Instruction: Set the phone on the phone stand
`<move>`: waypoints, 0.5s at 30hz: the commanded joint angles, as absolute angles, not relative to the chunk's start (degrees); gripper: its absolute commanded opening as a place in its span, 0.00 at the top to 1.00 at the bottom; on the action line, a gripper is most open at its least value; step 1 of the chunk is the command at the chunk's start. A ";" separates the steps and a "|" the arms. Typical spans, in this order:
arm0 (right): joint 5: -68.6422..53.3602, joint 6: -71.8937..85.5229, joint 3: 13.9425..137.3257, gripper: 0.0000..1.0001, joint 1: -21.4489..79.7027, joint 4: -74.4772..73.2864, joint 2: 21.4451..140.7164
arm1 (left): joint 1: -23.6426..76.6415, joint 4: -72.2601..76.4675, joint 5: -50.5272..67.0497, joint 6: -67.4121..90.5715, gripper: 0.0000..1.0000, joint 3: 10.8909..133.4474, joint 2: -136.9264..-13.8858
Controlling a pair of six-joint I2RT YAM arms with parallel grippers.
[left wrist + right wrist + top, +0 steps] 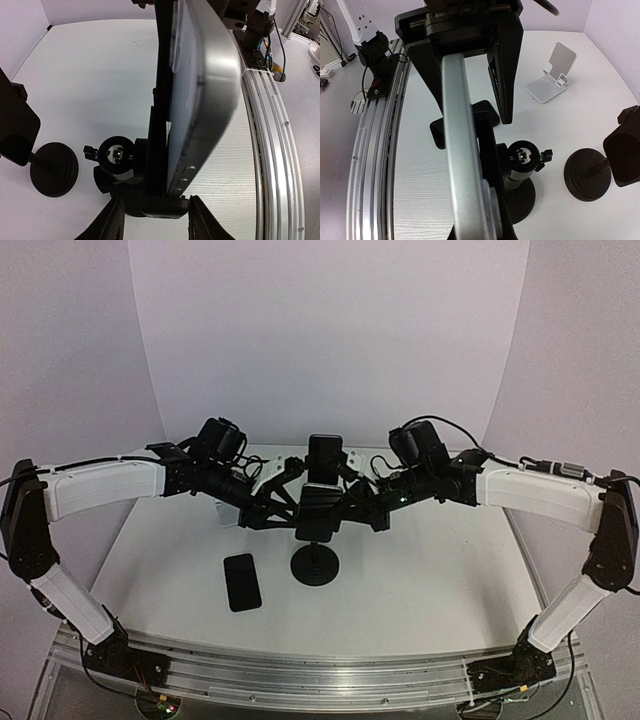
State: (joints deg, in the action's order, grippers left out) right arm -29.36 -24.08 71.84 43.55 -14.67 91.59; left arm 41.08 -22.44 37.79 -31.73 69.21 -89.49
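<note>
**Phone upright in the phone stand, both arms close by**

The left pincer stands open. Its fingers are spread to either side of the stand's bottom cradle and the phone's lower end. From the right wrist view, a bright gap shows between one finger and the phone's silver edge. The right pincer sits right at the phone from the other side. Its fingertips are hidden behind the phone's edge, so I cannot tell whether it is clamped or loose.

The phone stands nearly upright, with its back against the stand's black plate and its lower end down at the cradle lip. Whether it is fully seated there I cannot tell. The stand has a ball joint low on its back and a round black foot on the white surface.

Just behind it, away from the arm bases, is a second black stand with its own round foot. A dark phone lies flat on the surface just left of the phone stand. A white folding stand sits farther back on the left arm's side, partly hidden behind that arm in the top view. A metal rail runs along the near edge.
</note>
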 commanded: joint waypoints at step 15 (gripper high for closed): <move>-28.95 -26.03 74.37 0.48 43.46 -12.11 96.51 | 41.02 -18.77 42.26 -34.32 0.70 70.49 -91.65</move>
